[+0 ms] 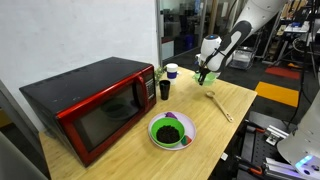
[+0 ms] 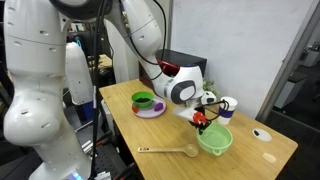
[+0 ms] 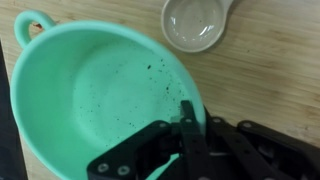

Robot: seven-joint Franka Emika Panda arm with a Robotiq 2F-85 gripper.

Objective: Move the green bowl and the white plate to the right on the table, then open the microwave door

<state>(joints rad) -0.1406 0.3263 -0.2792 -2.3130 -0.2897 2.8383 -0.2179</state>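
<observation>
The green bowl [image 2: 216, 141] is near the table's end and fills the wrist view [image 3: 90, 95], where a small loop handle shows at its rim. My gripper [image 2: 203, 122] is shut on the bowl's rim, one finger inside and one outside [image 3: 188, 125]. In an exterior view my gripper [image 1: 203, 73] hides part of the bowl. The white plate [image 1: 171, 131], with a smaller green bowl of dark stuff on it, lies in front of the red microwave door [image 1: 105, 118], which is shut. The plate also shows in the other exterior view [image 2: 149, 105]. The plate rests on the wooden table [image 1: 240, 95]; the bowl in my gripper is held above the table.
A wooden spoon [image 1: 220, 105] [image 2: 170, 151] lies on the table between the plate and the bowl. A black cup [image 1: 164, 89] and a white cup [image 1: 171, 70] stand beside the microwave. The spoon's head lies next to the bowl.
</observation>
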